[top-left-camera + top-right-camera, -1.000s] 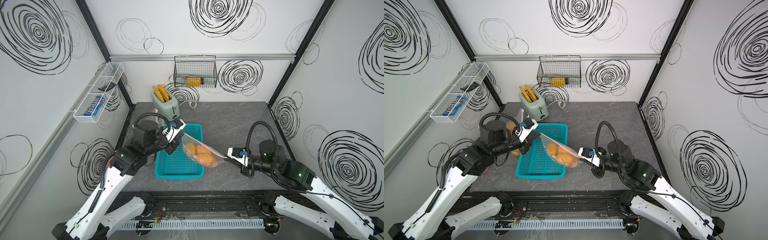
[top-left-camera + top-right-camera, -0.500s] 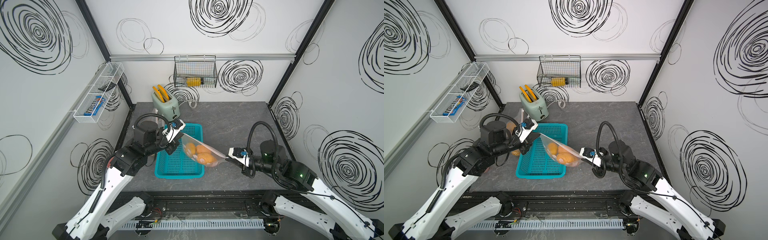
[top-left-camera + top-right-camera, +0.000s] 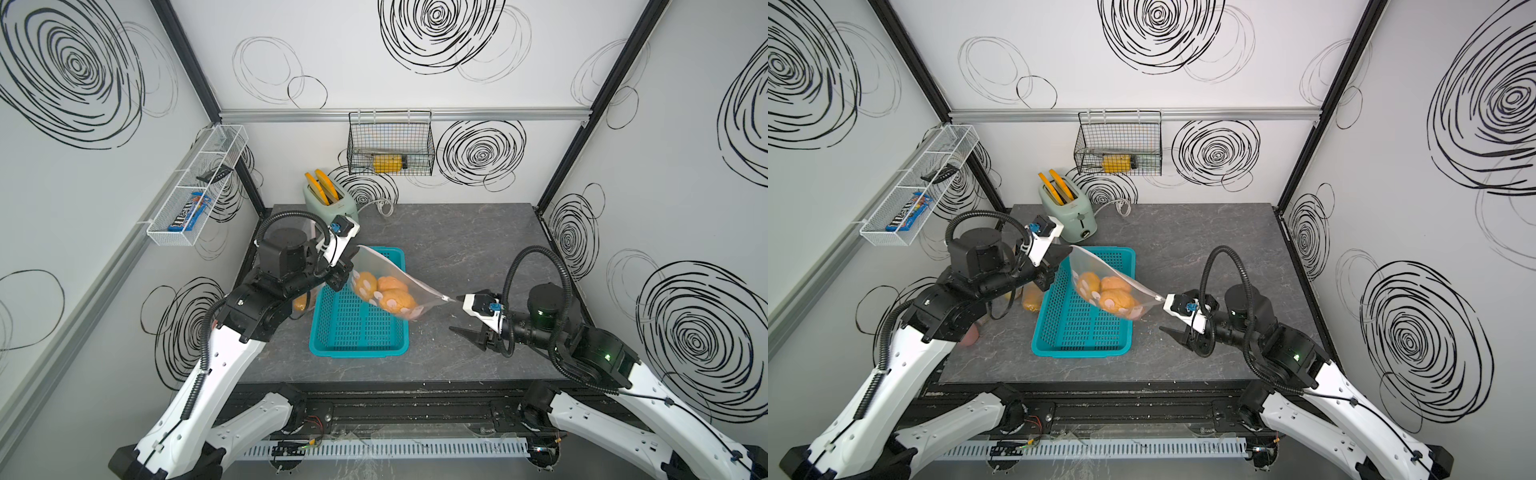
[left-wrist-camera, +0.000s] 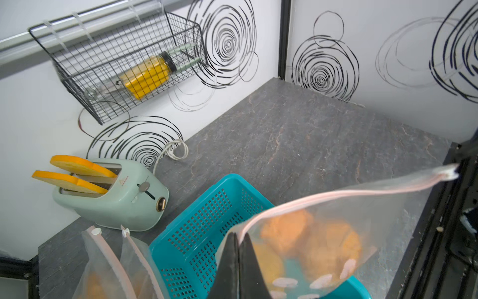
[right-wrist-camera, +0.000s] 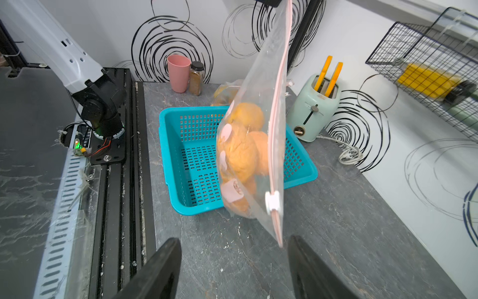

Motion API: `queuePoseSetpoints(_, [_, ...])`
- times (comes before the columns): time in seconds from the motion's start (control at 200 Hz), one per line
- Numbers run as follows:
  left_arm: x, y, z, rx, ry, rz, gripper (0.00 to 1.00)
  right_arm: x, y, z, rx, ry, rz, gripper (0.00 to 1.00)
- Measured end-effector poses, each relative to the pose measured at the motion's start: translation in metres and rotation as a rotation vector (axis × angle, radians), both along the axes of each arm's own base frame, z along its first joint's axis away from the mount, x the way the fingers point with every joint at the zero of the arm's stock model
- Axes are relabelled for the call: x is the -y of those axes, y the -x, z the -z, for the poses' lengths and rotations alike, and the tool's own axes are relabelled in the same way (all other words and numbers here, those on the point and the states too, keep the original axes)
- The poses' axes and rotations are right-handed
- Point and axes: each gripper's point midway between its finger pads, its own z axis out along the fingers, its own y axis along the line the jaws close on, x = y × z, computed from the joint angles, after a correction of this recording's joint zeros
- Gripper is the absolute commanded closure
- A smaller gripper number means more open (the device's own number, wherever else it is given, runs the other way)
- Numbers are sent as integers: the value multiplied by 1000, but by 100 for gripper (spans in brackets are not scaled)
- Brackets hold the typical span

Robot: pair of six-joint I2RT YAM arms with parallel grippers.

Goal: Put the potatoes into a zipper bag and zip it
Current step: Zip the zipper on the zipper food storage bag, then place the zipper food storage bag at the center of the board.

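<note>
We see the left gripper point(image 3: 352, 254) clamped on a corner of a clear zipper bag point(image 3: 409, 286) holding orange potatoes point(image 3: 390, 298) above a teal basket point(image 3: 357, 351), the right gripper point(image 3: 455, 312) at the bag's four o'clock with its fingers spread apart.
</note>
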Motion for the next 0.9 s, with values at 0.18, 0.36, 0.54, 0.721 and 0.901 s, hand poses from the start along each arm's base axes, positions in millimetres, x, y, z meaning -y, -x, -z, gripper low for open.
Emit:
queuePoseSetpoints(0.18, [-29, -35, -38, 47, 97, -157, 100, 1, -1, -2, 18, -37, 10, 29])
queuePoseSetpoints(0.36, [-97, -83, -64, 91, 192, -419, 100, -4, -2, 12, -9, -45, 1, 29])
queuePoseSetpoints(0.54, [-153, -115, -77, 184, 215, -616, 100, -9, 1, 26, -51, -36, -28, 29])
queuePoseSetpoints(0.721, [-209, -140, -77, 240, 193, -829, 100, -15, 3, 36, -80, -40, -53, 29])
queuePoseSetpoints(0.901, [-253, -144, -60, 278, 170, -993, 100, -20, 6, 45, -109, -45, -80, 30])
